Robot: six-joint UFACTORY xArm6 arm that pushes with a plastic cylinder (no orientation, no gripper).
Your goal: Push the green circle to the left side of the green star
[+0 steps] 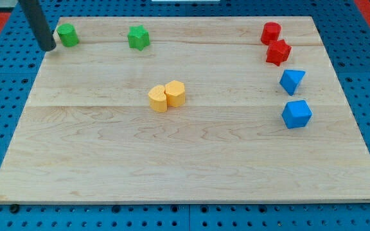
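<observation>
My tip (49,47) sits at the wooden board's (172,167) top-left corner, just left of the green circle block (68,34). No jaws here, only a dark rod. The green star block (138,37) is well right of the circle.

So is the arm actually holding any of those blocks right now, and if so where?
Nothing is held. My tip is a bare rod end standing just to the view's left of the green circle, close beside it; contact cannot be told.
</observation>
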